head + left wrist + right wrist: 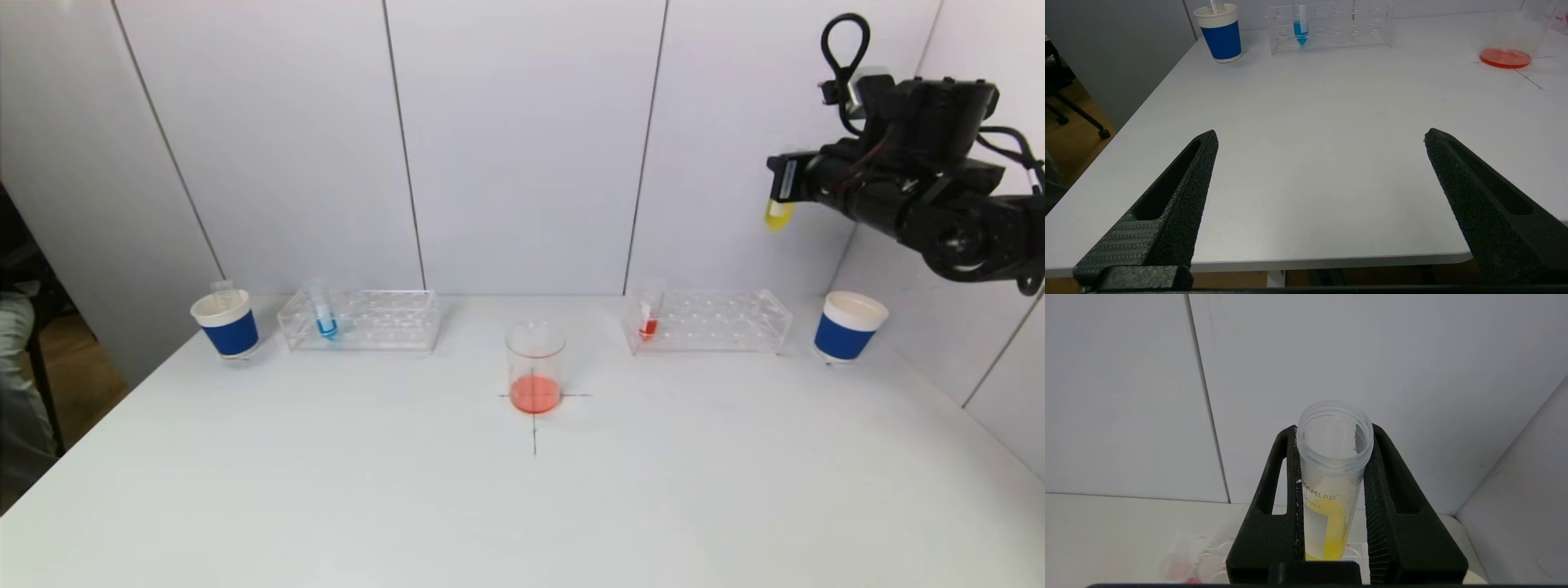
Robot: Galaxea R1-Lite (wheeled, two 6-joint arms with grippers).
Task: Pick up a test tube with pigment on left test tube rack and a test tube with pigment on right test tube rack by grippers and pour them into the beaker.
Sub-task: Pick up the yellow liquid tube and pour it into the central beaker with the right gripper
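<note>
My right gripper (780, 189) hangs high above the right test tube rack (709, 321), shut on a clear test tube (1331, 477) with yellow pigment in its tip (777, 214). The tube stands upright between the fingers, mouth open. A tube with red pigment (650, 314) stays in the right rack. In the left test tube rack (359, 320) stands a tube with blue pigment (324, 314). The beaker (535, 367) sits on a cross mark at mid-table, holding orange-red liquid. My left gripper (1321, 136) is open and empty over the table's near left edge, out of the head view.
A blue-and-white paper cup (227, 322) stands left of the left rack with a clear tube in it. Another such cup (847, 327) stands right of the right rack. White wall panels close the back and right side.
</note>
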